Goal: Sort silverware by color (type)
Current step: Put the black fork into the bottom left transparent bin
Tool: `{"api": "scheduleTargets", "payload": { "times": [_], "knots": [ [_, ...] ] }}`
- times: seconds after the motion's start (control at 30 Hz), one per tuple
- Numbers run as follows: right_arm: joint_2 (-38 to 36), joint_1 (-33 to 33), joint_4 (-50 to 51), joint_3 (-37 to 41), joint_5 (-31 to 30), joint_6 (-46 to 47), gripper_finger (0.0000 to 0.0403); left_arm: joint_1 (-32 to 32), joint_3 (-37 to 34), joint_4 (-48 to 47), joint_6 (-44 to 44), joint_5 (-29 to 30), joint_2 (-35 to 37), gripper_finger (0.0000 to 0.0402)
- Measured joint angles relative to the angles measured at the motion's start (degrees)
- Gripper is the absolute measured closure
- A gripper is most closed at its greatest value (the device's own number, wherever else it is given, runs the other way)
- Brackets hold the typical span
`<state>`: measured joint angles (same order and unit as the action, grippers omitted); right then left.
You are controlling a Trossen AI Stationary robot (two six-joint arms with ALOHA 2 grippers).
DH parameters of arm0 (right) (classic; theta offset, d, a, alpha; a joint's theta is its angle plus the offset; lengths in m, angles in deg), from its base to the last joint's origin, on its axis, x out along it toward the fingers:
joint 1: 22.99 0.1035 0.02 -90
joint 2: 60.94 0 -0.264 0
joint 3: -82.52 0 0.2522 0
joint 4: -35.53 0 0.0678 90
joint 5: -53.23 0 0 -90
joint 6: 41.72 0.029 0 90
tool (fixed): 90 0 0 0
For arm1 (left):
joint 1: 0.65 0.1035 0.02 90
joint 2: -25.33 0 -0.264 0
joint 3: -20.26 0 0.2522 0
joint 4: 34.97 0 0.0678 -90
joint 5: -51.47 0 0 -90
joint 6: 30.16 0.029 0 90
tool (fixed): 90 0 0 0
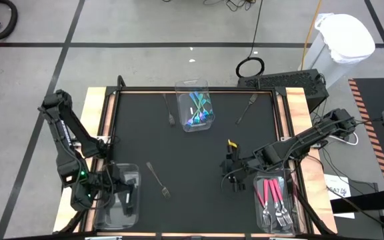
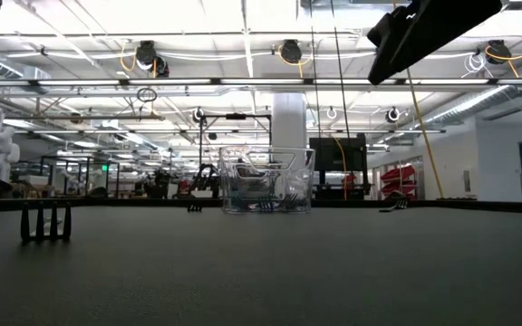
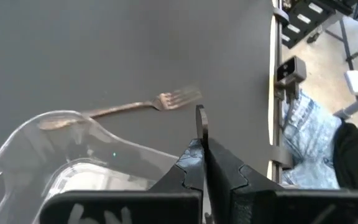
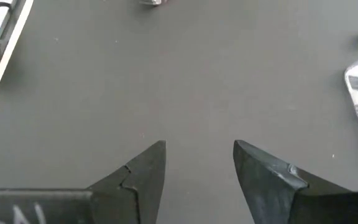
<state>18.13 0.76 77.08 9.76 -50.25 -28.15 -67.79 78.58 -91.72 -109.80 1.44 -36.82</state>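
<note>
My left gripper (image 1: 127, 191) hovers over the clear bin (image 1: 115, 217) at the near left, shut on a thin dark utensil (image 3: 201, 121). A dark grey fork (image 1: 157, 180) lies flat on the black mat beside that bin, also seen as the fork (image 3: 148, 106) past the bin's rim. Two more dark forks (image 1: 169, 111) (image 1: 247, 108) lie near the far edge. Teal-handled utensils fill the far bin (image 1: 197, 110). Pink-handled forks lie in the near right bin (image 1: 275, 200). My right gripper (image 4: 197, 165) stands open above bare mat, left of the pink bin. My left gripper pinches the thin dark utensil between its two shut fingers. A narrow end (image 3: 201, 121) sticks out past the fingertips. The fingers slant down over the bin's curved rim (image 3: 73, 121). Which part of the utensil they grip is hidden by the fingers.
The mat is framed by a wooden border (image 1: 105, 133). A black box (image 1: 285, 81) sits at the far right corner. A white bag-lined bin (image 1: 342, 40) stands beyond the table. Open mat lies between the three bins.
</note>
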Motion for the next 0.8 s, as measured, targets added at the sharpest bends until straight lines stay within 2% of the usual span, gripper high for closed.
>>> {"api": "scheduleTargets", "payload": {
  "times": [0.23,0.63,0.8],
  "knots": [
    [0.0,0.0,-2.1,0.0,0.0,-4.3,0.022,0.0,0.0,0.7,0.1,-0.4,0.0,0.0399],
    [0.0,0.0,-5.8,0.0,0.0,-16.8,0.022,0.0,-0.1,-0.2,-0.6,-0.3,0.0,0.0399],
    [0.0,0.0,-9.6,0.0,0.0,-21.0,0.022,0.0,-0.1,-1.5,-0.5,0.1,-0.1,0.0374]
  ]
}}
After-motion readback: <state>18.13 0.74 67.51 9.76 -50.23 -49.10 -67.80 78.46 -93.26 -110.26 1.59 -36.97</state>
